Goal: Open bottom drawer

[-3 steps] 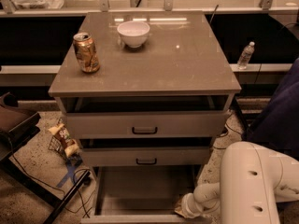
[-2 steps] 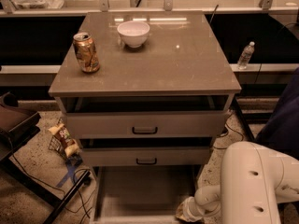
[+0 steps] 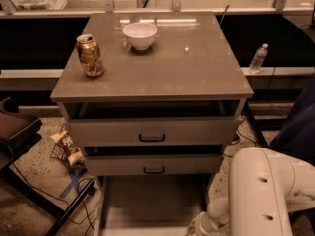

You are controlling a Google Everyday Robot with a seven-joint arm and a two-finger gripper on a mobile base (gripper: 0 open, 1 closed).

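On your left, a snack bag (image 3: 66, 149) lies on the floor beside the cabinet. On the surface (image 3: 197, 68) stand a can (image 3: 90, 55) and, to its right, a white bowl (image 3: 140, 35). Below the two upper drawer fronts (image 3: 152, 130), the bottom drawer (image 3: 152, 200) stands pulled out, its grey tray exposed. The gripper (image 3: 199, 226) sits low by the tray's right side; you cannot tell its grip.

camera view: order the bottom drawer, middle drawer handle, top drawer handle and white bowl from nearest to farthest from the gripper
The gripper is at the bottom edge, right of centre.
1. bottom drawer: pulled out, right beside it
2. middle drawer handle: just above the open drawer
3. top drawer handle: higher up the front
4. white bowl: far back on the tabletop
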